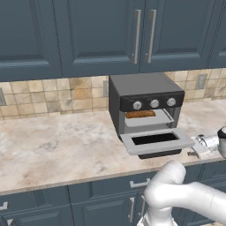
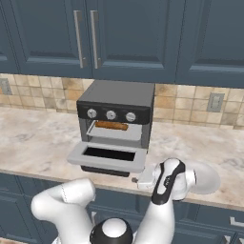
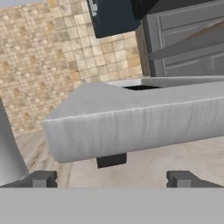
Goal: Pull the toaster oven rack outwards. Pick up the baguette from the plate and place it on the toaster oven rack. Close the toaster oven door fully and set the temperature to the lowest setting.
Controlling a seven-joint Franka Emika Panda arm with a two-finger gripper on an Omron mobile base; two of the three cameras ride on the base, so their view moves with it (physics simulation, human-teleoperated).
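Two steps look done, with the baguette (image 1: 140, 114) lying on the toaster oven rack (image 1: 150, 120) inside the toaster oven (image 1: 145, 95), while the toaster oven door (image 1: 156, 142) hangs open and the empty, wide-spread gripper (image 3: 111, 179) waits just beside it, temperature unset.

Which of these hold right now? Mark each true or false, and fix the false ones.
1. The baguette lies on the toaster oven rack inside the toaster oven. True.
2. The toaster oven door is shut. False: it hangs open, folded down flat.
3. The tool grips the baguette. False: its jaws stand open and empty, just off the door's edge.
4. The oven has three knobs. True.
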